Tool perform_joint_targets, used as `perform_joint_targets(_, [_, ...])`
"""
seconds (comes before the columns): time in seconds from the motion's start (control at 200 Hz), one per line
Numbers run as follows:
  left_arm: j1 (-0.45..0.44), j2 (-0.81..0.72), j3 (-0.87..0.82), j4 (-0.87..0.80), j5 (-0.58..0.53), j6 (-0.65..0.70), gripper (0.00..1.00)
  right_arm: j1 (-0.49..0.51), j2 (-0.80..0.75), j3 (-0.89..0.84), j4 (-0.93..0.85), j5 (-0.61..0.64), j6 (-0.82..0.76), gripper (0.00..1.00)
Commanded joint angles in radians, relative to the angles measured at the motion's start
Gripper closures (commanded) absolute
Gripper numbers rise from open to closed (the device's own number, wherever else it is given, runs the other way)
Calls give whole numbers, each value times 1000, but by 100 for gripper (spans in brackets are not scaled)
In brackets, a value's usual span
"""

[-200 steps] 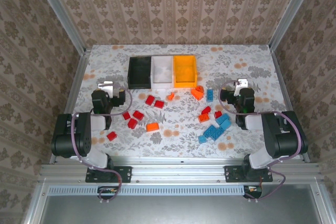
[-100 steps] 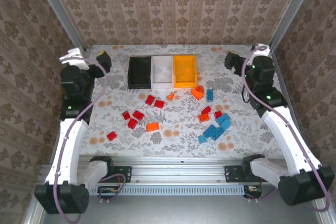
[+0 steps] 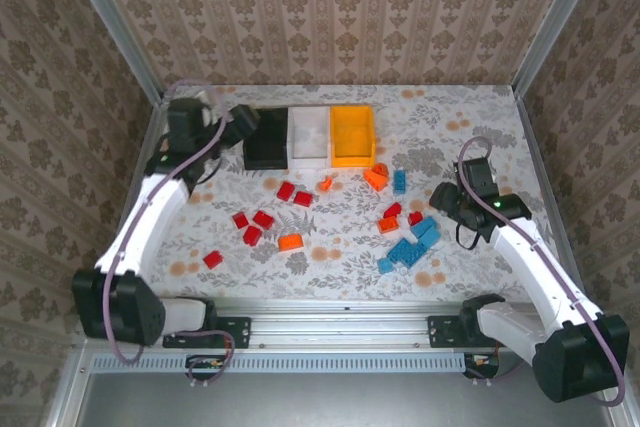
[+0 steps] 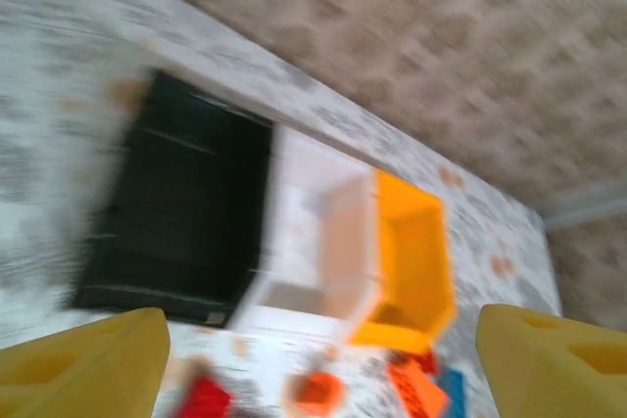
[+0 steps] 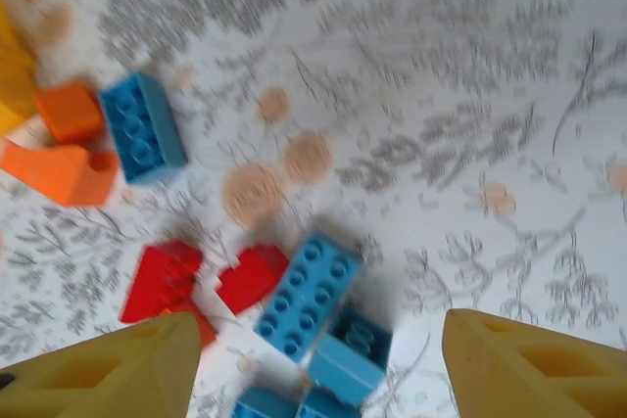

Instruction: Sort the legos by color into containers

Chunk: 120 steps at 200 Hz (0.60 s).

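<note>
Listing the table's contents: three open-topped rectangular plastic bins stand touching in a row at the far middle of the floral-patterned table (image 3: 470, 127). The black bin (image 3: 267, 137) is on the left, the white bin (image 3: 310, 135) in the middle and the orange-yellow bin (image 3: 352, 134) on the right.

Small studded plastic bricks lie loose in front of the bins:
- The red bricks (image 3: 263, 218) lie mostly left of centre, with a single orange brick (image 3: 291, 242) beside them.
- A light blue cluster (image 3: 410, 247) lies right of centre, with red and orange pieces touching it.
- More orange pieces (image 3: 376, 177) and one blue brick (image 3: 399, 182) lie just before the orange-yellow bin.

Left gripper (image 3: 240, 125): at the black bin's left wall. Its jaws are wide apart, with the yellow fingers (image 4: 78, 359) at the wrist view's lower corners and nothing between them. This blurred view looks obliquely at the bins' inner walls, which the top view sees from above.

Right gripper (image 3: 445, 197): over the table just right of the blue cluster. Its jaws are wide apart and hold nothing. Its wrist view shows two rows of studs on a blue two-by-four brick (image 5: 307, 296), detail too small to see from the top.
</note>
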<state>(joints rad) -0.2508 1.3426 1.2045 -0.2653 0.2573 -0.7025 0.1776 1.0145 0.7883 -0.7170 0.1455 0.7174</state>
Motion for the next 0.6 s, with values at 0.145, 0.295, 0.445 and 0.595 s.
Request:
perform_joint_targets(0.145, [-188, 271, 269, -184, 197, 64, 11, 53, -3, -86, -55, -61, 170, 32])
perform_joint_targets(0.295, [-198, 319, 208, -198, 243, 72, 10, 55, 46, -109, -8, -115, 193, 33])
perform_joint_targets(0.445, [-219, 301, 167, -173, 232, 64, 10, 56, 120, -100, 27, -124, 207, 36])
perform_joint_targets(0.595, [-232, 298, 158, -170, 224, 58, 10, 54, 149, -97, 31, -102, 219, 38])
